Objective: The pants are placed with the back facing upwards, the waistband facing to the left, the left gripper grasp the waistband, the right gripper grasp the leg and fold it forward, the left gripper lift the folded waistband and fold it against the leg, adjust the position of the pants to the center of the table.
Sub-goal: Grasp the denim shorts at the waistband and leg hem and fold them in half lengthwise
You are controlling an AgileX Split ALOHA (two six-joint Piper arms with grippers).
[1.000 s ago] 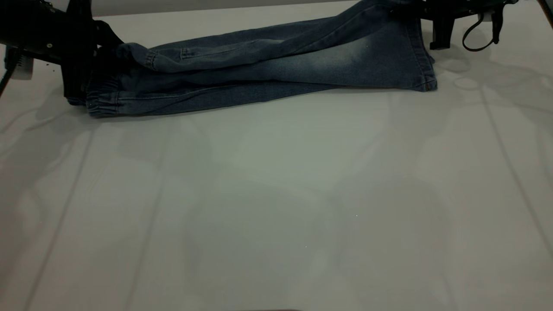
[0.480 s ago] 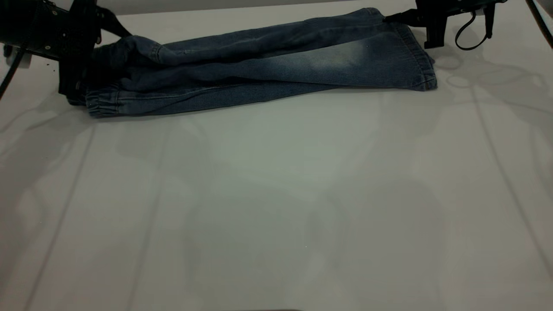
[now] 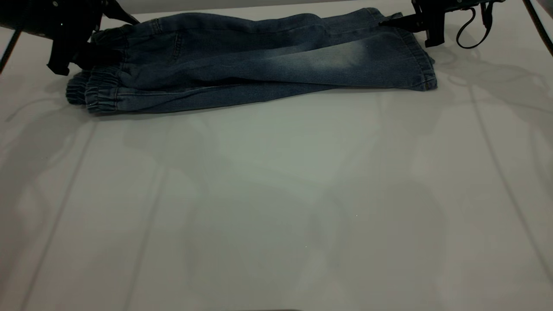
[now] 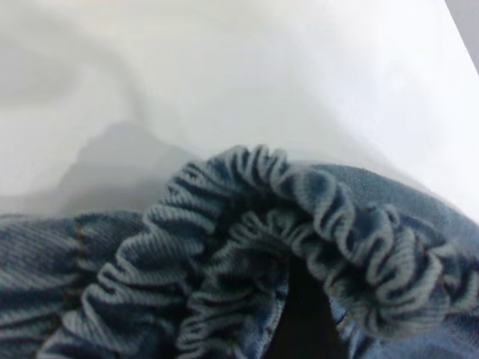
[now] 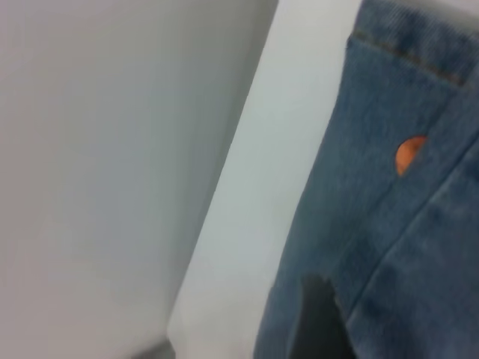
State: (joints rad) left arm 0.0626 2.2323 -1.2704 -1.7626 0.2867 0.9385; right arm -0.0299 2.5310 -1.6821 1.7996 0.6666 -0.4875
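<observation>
The pants (image 3: 268, 69) lie along the far edge of the table (image 3: 276, 194), folded lengthwise so one leg rests on top of the other. They are blue denim, darker along the folds and seams, with a pale faded patch (image 3: 341, 54) on the upper layer toward the hem end. The waistband (image 3: 93, 93) sits at the left end of the pants, a gathered, ruffled band of denim doubled over on itself; in the left wrist view its tight elastic pleats (image 4: 299, 224) curl in two stacked ridges. The stitched hem (image 3: 425, 65) forms the right end of the pants and lies flat on the table. In the right wrist view a small orange spot (image 5: 409, 153) shows on the denim close to the hem stitching.

The left gripper (image 3: 71, 54) is just above and behind the waistband, at the far left corner of the pants. Its dark finger (image 4: 303, 321) shows between the folds of the ruffled band, and it seems to pinch the upper layer of the waistband, though the grip itself is hidden by cloth.

The right gripper (image 3: 414, 23) is at the far right corner of the pants, its tip touching the upper leg (image 3: 345, 30) near the hem. A dark finger (image 5: 318, 321) lies against the denim; whether it clamps the cloth or only rests on it cannot be told.
</observation>
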